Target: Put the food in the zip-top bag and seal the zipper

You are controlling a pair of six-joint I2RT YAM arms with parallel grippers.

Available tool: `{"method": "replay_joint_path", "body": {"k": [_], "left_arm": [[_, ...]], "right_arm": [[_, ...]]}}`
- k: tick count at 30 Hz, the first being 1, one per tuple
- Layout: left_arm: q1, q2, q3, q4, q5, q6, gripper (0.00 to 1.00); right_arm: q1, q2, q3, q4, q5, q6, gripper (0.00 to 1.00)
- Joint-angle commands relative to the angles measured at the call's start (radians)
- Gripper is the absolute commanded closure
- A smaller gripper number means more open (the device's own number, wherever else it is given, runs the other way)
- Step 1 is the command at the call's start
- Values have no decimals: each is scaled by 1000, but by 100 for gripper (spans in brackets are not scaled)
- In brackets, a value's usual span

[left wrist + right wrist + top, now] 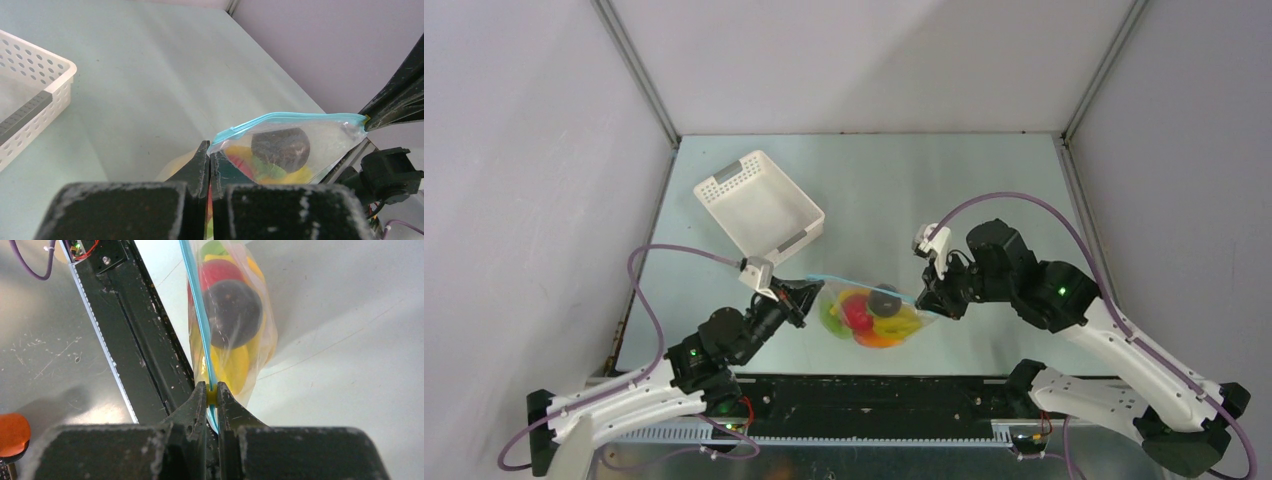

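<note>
The clear zip-top bag [876, 312] hangs stretched between my two grippers above the table's front middle. Inside it lie the food pieces: red [857, 310], dark purple [885, 298], yellow, orange and green. The light blue zipper [864, 284] runs taut along the top edge. My left gripper [809, 291] is shut on the bag's left corner [216, 148]. My right gripper [931, 303] is shut on the zipper's right end, on a small yellow slider [211, 396]. The bag also shows in the left wrist view [300, 145] and the right wrist view [235, 315].
A white slotted basket [759, 205] stands tilted at the back left, close behind the left gripper; its corner shows in the left wrist view [30, 100]. A black rail [874, 395] runs along the table's near edge, just below the bag.
</note>
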Motion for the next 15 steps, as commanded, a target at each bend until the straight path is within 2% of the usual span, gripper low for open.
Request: {"method": "replay_joint_path", "body": {"k": [1,15], "left_arm": [[13,-16,4,7,-132,24,100],[13,-55,5,-41,-180,30,100]], "right_arm": [[-6,-28,-1,-86,42,27,98],[-15,-32,0,-104,67,26,98]]}}
